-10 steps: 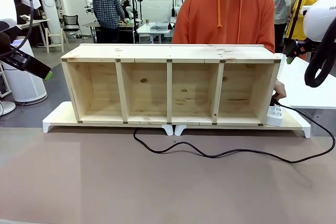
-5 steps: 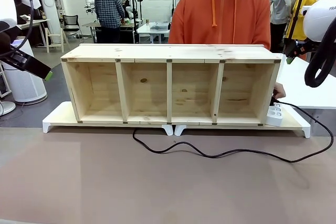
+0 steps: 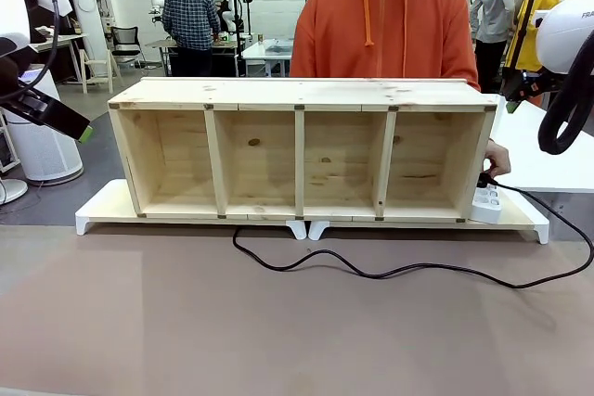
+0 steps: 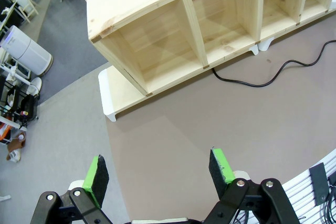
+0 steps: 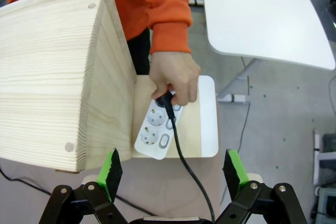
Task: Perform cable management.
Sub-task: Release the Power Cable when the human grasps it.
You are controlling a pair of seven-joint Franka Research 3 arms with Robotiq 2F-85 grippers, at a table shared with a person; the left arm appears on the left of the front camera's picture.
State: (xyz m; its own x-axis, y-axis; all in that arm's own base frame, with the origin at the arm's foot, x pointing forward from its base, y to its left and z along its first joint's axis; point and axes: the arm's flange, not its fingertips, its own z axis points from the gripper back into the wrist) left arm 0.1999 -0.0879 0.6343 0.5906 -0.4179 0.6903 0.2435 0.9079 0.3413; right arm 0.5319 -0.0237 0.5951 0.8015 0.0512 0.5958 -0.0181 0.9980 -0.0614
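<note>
The black cable [image 3: 408,271] runs from a white power strip [image 3: 485,202] at the shelf's right end, loops out to the right, then curves back across the brown tabletop to the shelf's middle. In the right wrist view a person's hand [image 5: 173,77] grips the black plug [image 5: 167,99] at the power strip [image 5: 155,129], and the cable [image 5: 186,166] trails down from it. High above this, my right gripper [image 5: 173,169] is open with nothing between its fingers. Off the table's left end, my left gripper [image 4: 157,169] is also open and empty, looking down at the shelf's left end.
A long wooden shelf [image 3: 302,95] with several open compartments stands on white risers [image 3: 102,206] across the table's far side. A person in an orange hoodie [image 3: 385,30] stands behind it. A white table [image 5: 262,14] lies to the right.
The person has shifted slightly to the left with the hand staying at the power strip. The cable's right loop has moved a little. Neither arm has moved.
</note>
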